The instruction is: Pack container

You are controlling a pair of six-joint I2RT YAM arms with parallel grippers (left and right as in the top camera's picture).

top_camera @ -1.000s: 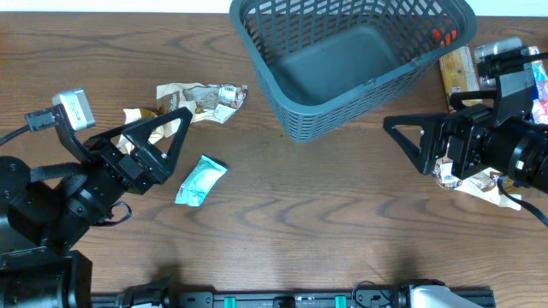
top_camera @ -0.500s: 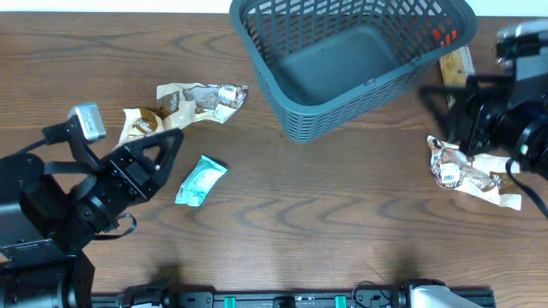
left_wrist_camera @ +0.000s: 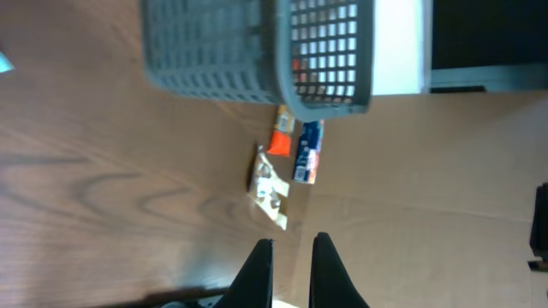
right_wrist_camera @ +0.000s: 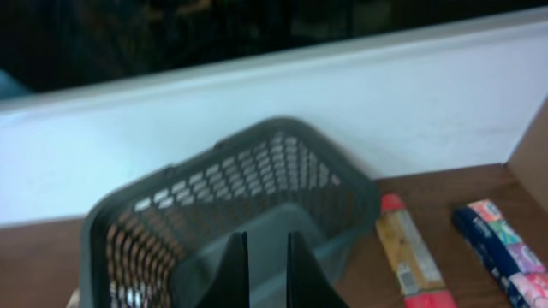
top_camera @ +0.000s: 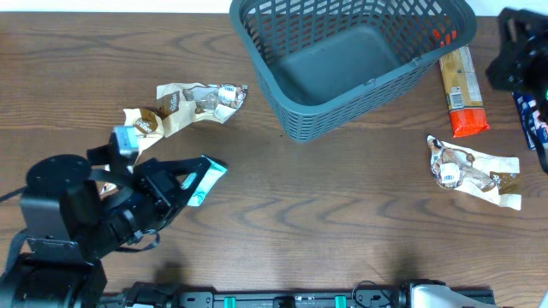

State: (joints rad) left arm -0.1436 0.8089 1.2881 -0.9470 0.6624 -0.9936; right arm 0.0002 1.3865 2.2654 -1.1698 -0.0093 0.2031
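The container sat empty at twelve o'clock. Left gripper narrow, holding nothing; right gripper likewise. Recommend opening wide and squaring over the teal packet first.

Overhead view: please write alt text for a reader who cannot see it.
An empty grey-blue container sits at the far edge of a wooden table, with snack packets scattered on both sides. The left gripper reaches over a teal packet; the right arm is at the right edge.

The container is showing matt grey-blue lattice plastic; the counter is showing smooth wood grain; the crinkled wrapper is gleaming like foil.
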